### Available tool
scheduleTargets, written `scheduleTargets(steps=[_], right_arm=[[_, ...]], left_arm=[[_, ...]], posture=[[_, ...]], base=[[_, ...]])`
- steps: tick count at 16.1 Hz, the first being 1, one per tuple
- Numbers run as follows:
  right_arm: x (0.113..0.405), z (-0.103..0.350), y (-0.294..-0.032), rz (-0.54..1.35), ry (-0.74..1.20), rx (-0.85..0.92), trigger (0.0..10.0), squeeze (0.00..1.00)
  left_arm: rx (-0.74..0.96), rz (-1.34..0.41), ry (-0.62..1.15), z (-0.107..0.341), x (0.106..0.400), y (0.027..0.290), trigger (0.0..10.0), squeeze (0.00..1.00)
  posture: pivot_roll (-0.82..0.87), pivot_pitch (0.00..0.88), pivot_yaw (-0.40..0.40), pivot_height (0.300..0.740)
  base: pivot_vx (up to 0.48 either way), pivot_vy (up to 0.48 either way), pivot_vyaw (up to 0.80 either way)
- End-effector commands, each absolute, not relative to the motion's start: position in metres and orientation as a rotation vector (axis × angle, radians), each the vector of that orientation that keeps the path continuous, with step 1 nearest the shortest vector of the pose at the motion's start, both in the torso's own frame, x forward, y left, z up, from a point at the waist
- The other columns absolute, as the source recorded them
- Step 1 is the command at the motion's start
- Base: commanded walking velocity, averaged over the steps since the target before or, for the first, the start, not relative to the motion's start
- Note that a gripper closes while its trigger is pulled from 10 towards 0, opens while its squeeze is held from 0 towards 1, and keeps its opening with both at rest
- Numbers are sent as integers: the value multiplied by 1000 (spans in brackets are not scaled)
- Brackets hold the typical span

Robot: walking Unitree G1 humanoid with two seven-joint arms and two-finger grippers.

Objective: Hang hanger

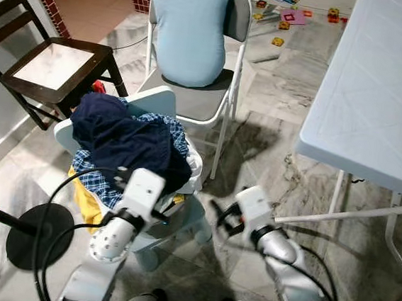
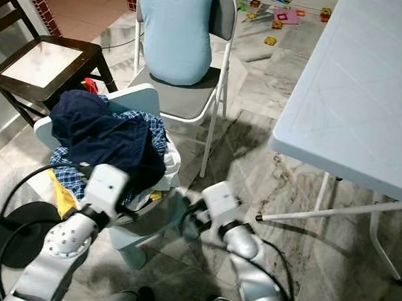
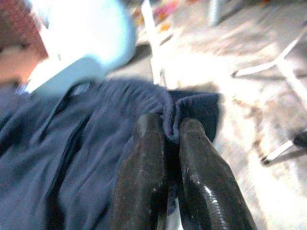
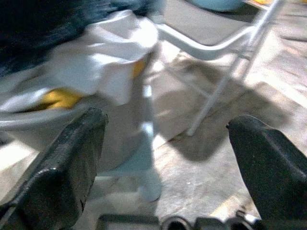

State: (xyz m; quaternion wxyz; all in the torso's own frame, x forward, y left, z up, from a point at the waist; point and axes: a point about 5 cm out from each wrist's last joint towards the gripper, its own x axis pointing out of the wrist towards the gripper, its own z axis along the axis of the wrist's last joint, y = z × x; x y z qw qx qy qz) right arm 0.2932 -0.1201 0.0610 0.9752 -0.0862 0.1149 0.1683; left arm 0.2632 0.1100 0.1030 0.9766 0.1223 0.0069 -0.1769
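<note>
1. Your left gripper (image 3: pixel 165 139) is clamped on a fold of the navy garment (image 1: pixel 127 140) heaped on the small pale chair (image 1: pixel 152 103), near left.
2. Your right gripper (image 4: pixel 168 143) hangs spread and empty just right of that chair, above the marble floor (image 1: pixel 278 94).
3. No hanger can be made out; you cannot tell where it lies.
4. Judged from this, hanging has not begun: finding the hanger and a rail remains

head views: bright, uneven indoor light, grippers blurred
shadows: dark patch on floor (image 1: pixel 259 138) under folding chair (image 1: pixel 206 101)
wrist views: both motion-blurred, soft focus
glare: blown-out highlights in left wrist view
</note>
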Motion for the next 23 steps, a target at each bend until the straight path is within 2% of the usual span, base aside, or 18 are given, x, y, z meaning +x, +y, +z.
scheduleTargets(steps=[1,3,4,6,7,8,17,21,23], right_arm=[[295,60,-135,226,234,-113,10000,0],[296,62,-151,126,219,-61,10000,0],[296,64,-161,70,204,-18,10000,0],[297,66,-170,22,205,14,10000,0],[297,67,-172,18,195,17,10000,0],[297,69,-172,14,186,19,10000,0],[293,79,-179,3,124,53,10000,0],[295,81,-179,5,115,55,10000,0],[295,82,-179,5,110,54,10000,0]], left_arm=[[252,-402,-45,112,262,104,0,0],[240,-406,-49,113,262,101,0,0],[220,-423,-51,113,261,98,1020,0],[191,-452,-62,115,264,91,4549,0],[185,-456,-60,115,265,90,8157,0],[178,-465,-58,115,266,88,9922,0],[177,-480,-64,119,278,81,10000,0],[116,-494,-51,119,280,84,10000,0],[108,-503,-51,119,281,84,10000,0]], posture=[[-2,191,88,740],[-6,177,88,740],[-14,161,88,740],[-24,138,91,740],[-29,127,91,740],[-29,127,91,740],[-58,92,100,740],[-59,91,101,740],[-61,92,101,740]], base=[[0,0,0],[0,0,0],[0,0,0],[0,0,0],[0,0,-650],[0,0,-725],[0,0,-783],[0,0,-767],[0,0,0]])
